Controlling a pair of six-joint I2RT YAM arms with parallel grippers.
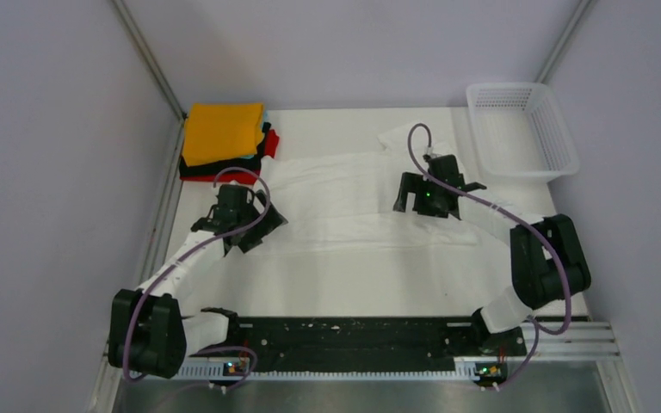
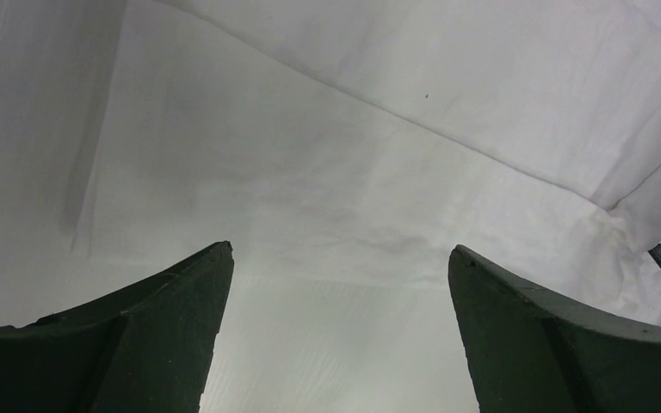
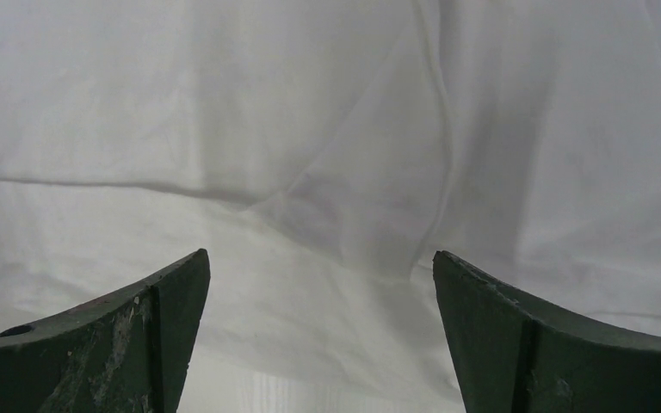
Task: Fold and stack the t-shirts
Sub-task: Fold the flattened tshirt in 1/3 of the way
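A wrinkled white t-shirt [image 1: 344, 202] lies spread across the middle of the white table. A stack of folded t-shirts [image 1: 222, 133], orange on top with teal, black and red beneath, sits at the back left. My left gripper [image 1: 245, 234] hovers over the white shirt's left end, open and empty; its wrist view shows white cloth [image 2: 327, 172] between the spread fingers [image 2: 181, 318]. My right gripper [image 1: 409, 196] is over the shirt's right part, open and empty, with wrinkled cloth [image 3: 327, 172] below its fingers [image 3: 499, 327].
A white plastic lattice basket [image 1: 523, 129] stands at the back right, beside the shirt's right end. Metal frame rails run along the table's left side and back corners. The black base rail [image 1: 344, 340] lies at the near edge.
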